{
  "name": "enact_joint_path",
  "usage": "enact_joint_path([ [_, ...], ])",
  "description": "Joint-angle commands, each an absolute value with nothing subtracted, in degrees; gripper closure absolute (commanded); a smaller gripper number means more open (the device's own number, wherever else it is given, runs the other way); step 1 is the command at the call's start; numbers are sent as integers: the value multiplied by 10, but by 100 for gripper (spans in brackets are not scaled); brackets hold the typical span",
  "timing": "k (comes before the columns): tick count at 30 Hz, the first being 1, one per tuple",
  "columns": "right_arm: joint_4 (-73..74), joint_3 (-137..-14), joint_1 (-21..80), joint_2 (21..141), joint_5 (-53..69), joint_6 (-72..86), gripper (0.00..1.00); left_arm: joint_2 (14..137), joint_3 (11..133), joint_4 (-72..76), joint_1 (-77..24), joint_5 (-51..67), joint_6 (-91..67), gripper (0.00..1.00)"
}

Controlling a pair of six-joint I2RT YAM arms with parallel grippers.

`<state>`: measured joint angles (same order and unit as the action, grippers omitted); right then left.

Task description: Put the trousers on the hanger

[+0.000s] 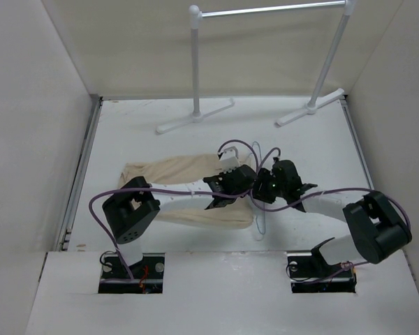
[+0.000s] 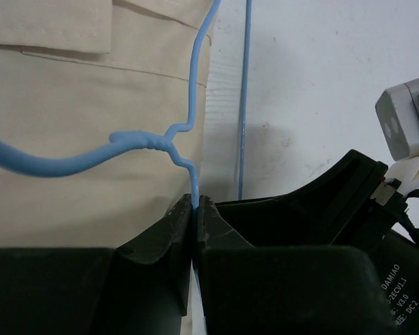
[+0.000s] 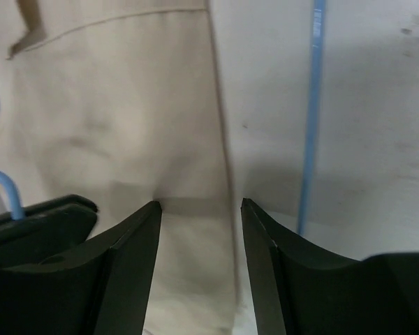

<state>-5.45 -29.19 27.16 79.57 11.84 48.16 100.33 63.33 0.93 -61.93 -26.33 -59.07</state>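
Observation:
The beige trousers (image 1: 169, 173) lie flat and wrinkled on the white table, mostly under my left arm. The hanger (image 2: 153, 141) is a thin pale-blue wire frame held up over the trousers' right edge; one piece shows in the top view (image 1: 259, 222). My left gripper (image 2: 194, 204) is shut on the hanger's wire just below its twisted neck, and shows in the top view (image 1: 244, 183). My right gripper (image 3: 200, 206) is open, its jaws straddling the edge of the trousers (image 3: 126, 125). It sits right beside the left gripper (image 1: 260, 190). A straight hanger bar (image 3: 311, 139) runs just right of it.
A thick white tubular garment rail (image 1: 265, 10) stands at the back, its two feet (image 1: 194, 117) on the table beyond the trousers. White walls enclose the table on the left, right and back. Purple cables loop over both arms.

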Motion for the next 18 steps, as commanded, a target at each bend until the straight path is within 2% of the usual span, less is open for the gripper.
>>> enact_joint_path([
  [1, -121, -277, 282, 831, 126, 503, 45, 984, 622, 27, -631, -290, -605, 100],
  [3, -152, -272, 282, 845, 150, 516, 51, 984, 618, 27, -631, -291, -606, 100],
  [5, -172, -264, 281, 852, 168, 533, 80, 982, 612, 27, -631, -294, -607, 100],
  [7, -179, -258, 272, 835, 169, 542, 89, 976, 606, 24, -631, -301, -607, 100],
  [9, -171, -258, 260, 797, 167, 544, 93, 962, 599, 12, -625, -311, -604, 100],
  [18, -62, -278, 201, 663, 172, 529, 95, 890, 532, -64, -587, -351, -599, 100],
])
